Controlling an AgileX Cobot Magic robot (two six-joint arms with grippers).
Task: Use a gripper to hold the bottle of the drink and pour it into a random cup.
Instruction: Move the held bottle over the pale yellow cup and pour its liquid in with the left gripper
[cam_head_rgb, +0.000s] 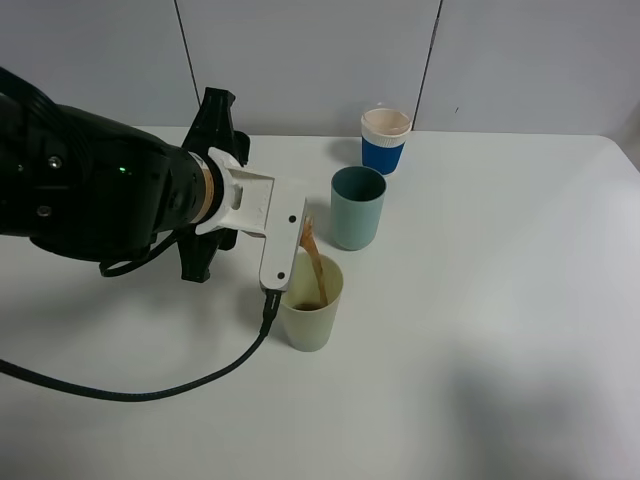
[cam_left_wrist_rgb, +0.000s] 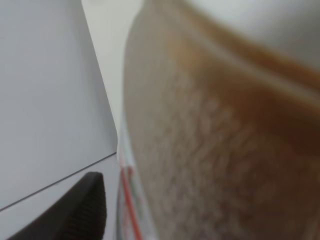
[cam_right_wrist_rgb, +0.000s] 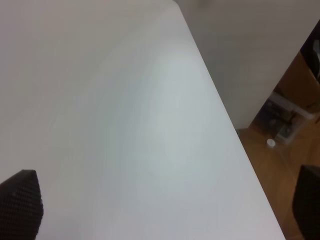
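Teal tumbler (cam_head_rgb: 357, 207): upright, near the middle of the table.
Blue cup (cam_head_rgb: 385, 140): cream rim, just behind the tumbler.
Table (cam_head_rgb: 500, 300): white.

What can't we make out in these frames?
- Bottle: exterior view, mostly behind left gripper; left wrist view, too close, blurred.
- Drink remaining in it: hidden likewise.
- Right gripper: outside exterior view; right wrist view cuts off all but fingertips.

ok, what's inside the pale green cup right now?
Brown drink, with a stream falling in from the bottle tilted above. How full it is cannot be told: the wall of the cup and the left gripper cover part.
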